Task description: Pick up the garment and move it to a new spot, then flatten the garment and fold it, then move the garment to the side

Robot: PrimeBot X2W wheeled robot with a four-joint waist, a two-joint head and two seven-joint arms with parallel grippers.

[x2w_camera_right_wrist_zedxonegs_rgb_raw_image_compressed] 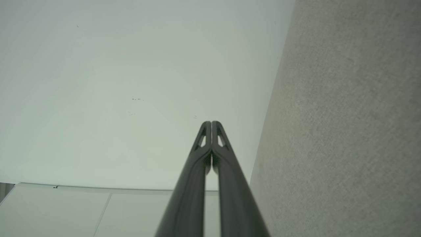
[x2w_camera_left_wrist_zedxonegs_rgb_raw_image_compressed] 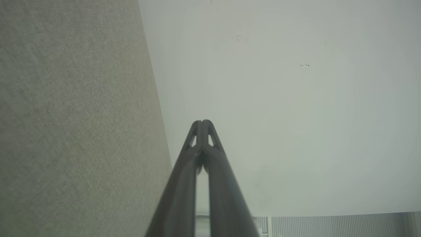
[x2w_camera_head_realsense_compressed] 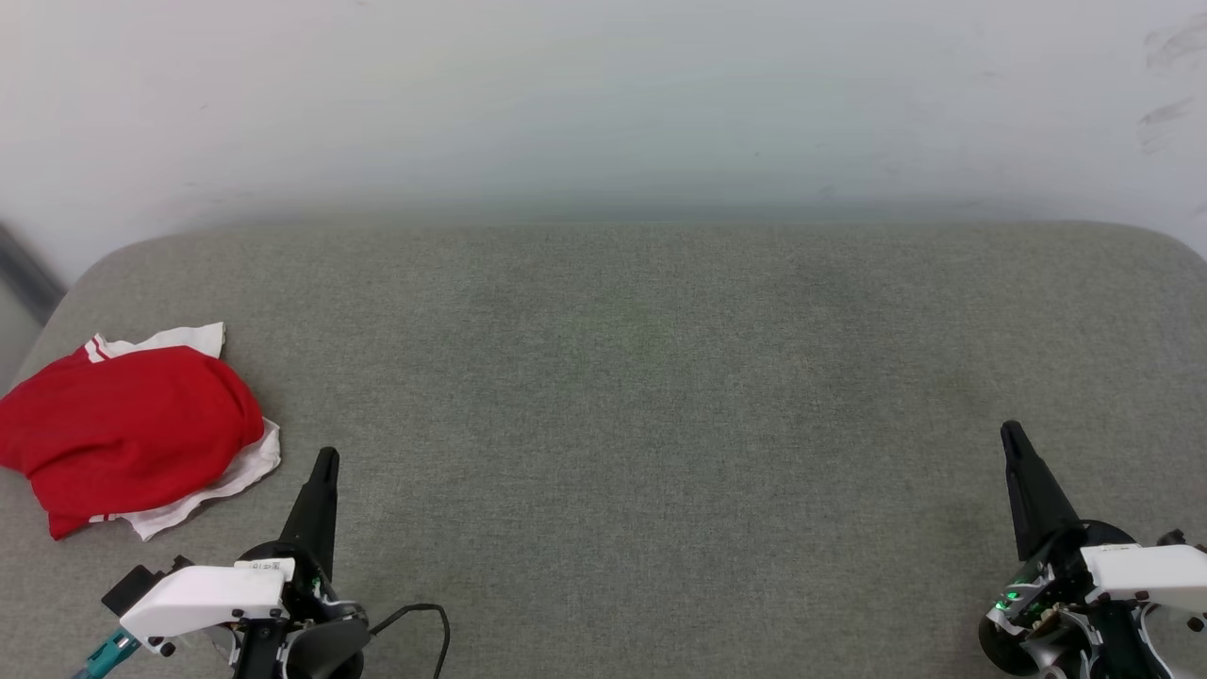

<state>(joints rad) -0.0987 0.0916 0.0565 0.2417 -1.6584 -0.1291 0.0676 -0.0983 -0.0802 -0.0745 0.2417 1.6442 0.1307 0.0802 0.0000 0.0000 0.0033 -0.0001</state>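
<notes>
Evidently the pick-up has not begun: the garment (x2w_camera_head_realsense_compressed: 132, 424) lies bunched at the far left of the grey surface (x2w_camera_head_realsense_compressed: 660, 396), near the left claw (x2w_camera_head_realsense_compressed: 326, 458), untouched. That and the right claw (x2w_camera_head_realsense_compressed: 1011, 432) are pressed together, empty. Next, the left claw likely must spread and reach the cloth.

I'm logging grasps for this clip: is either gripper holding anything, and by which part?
Nothing is held. The left gripper and right gripper are shut and empty; the garment lies bunched apart from both.

A grey fabric surface (x2w_camera_head_realsense_compressed: 660, 377), perhaps a cushion, meets a white wall (x2w_camera_head_realsense_compressed: 603, 94).
</notes>
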